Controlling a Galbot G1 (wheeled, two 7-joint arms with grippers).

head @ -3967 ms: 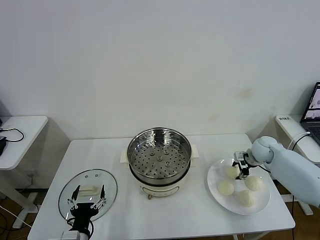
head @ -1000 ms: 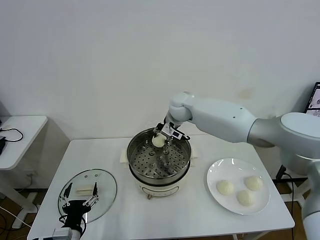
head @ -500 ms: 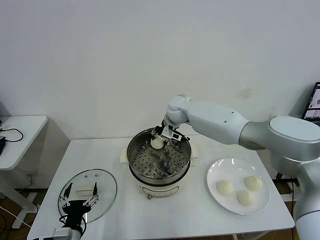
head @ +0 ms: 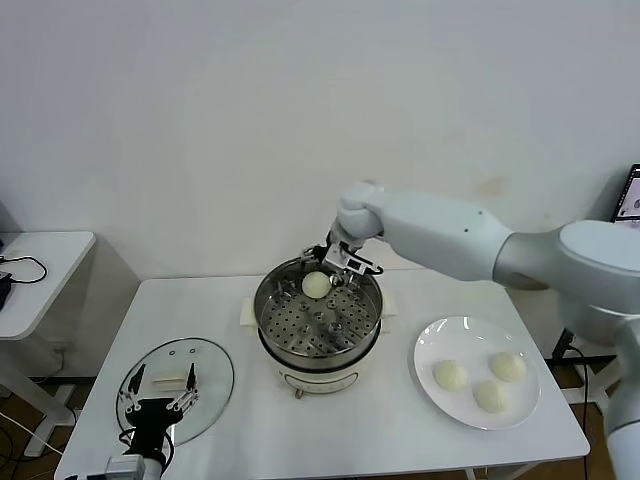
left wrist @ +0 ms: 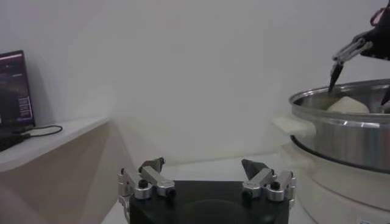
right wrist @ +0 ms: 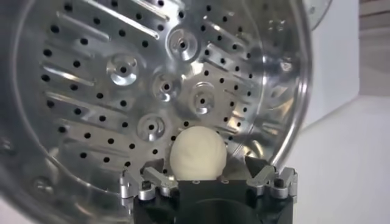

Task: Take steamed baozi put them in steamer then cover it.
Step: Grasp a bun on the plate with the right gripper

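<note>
The right gripper [head: 338, 272] has just spread its fingers, leaving one bun [head: 316, 285] apparently resting in the steamer [head: 318, 345]. Three buns wait on the plate [head: 528, 410]. Left gripper [head: 160, 402] hangs, fingers apart, over the lid [head: 215, 372].

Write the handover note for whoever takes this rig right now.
Right pincer: open over the steamer's far side, one baozi just below it on the perforated tray.
Left pincer: open, empty, parked over the cover, which lies on the table at the robot's left.
Done: one bun in the steamer.
Left: three baozi on the plate, then cover on.
</note>
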